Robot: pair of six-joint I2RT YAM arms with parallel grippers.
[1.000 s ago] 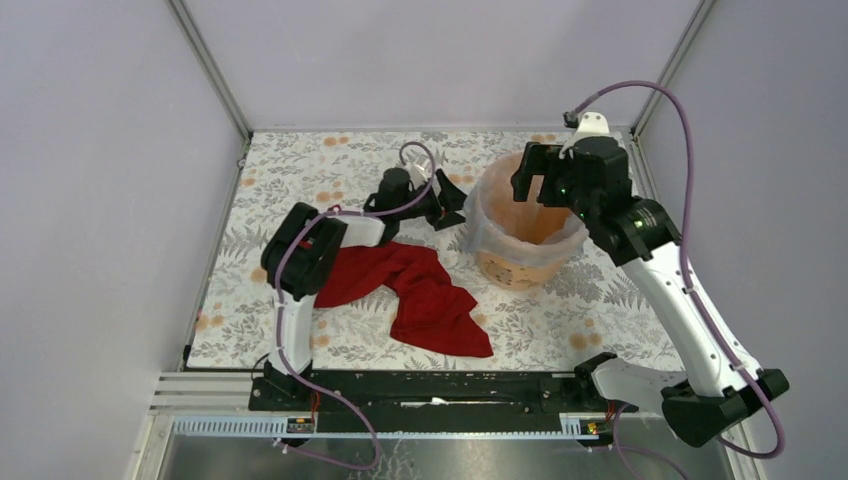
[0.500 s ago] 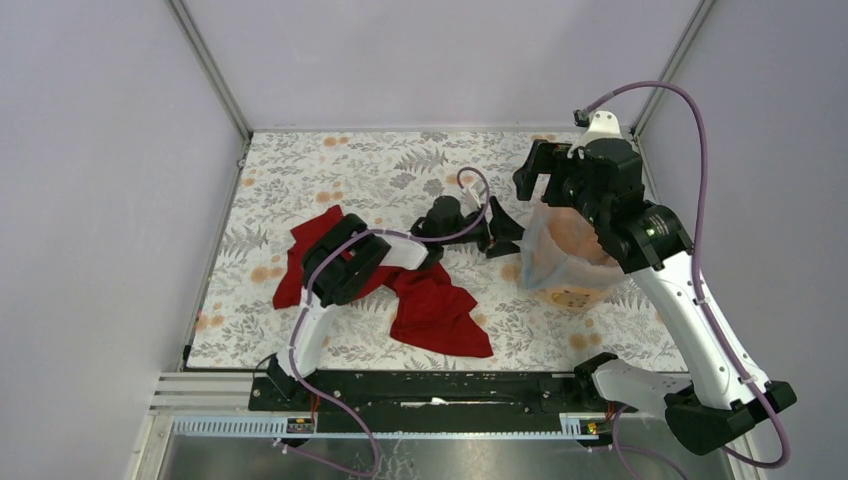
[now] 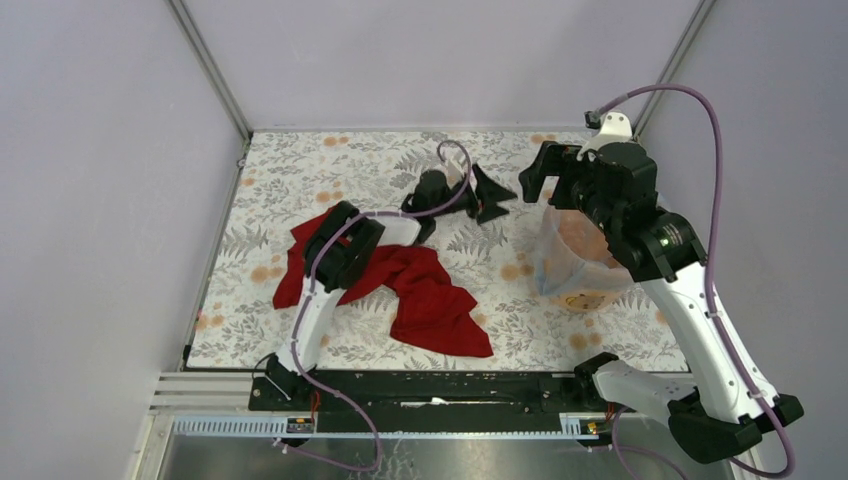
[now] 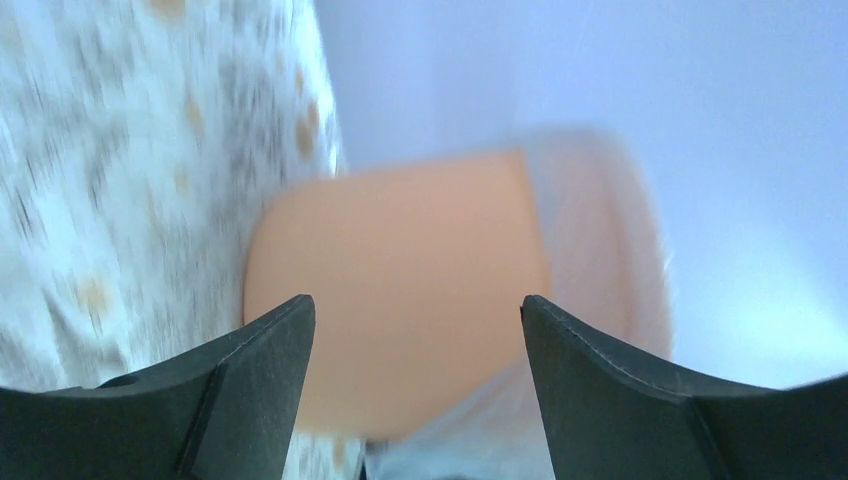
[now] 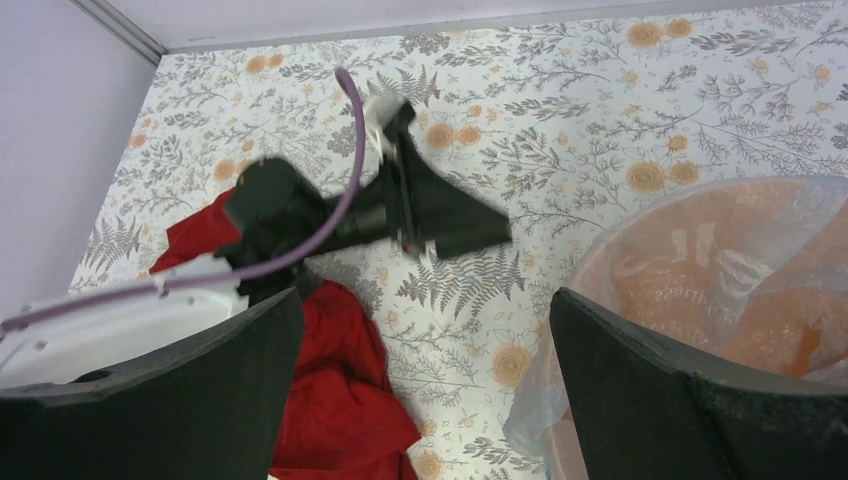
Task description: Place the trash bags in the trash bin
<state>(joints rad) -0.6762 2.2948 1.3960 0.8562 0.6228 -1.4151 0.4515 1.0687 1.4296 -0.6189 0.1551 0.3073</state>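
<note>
A: Bag located?
B: The trash bag (image 3: 543,258) is noted lining the trash bin (image 3: 583,297) near the bench's (image 3: 300,165) right edge, film draped over the rim.
A: Pincers?
B: The left pincer (image 3: 497,197) is held wide, empty, aimed at the bin's side. The right pincer (image 3: 548,180) is spread fully above the rim, nothing gripped.
A: Risk?
B: Bin could be tipped by a side nudge; loose film may be snagged, dragged out.

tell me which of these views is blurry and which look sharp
left wrist: smeared, trash bin and table soft, only the tool fingers crisp; right wrist: sharp, but the left arm slightly blurred; top external: sharp, evenly lit
</note>
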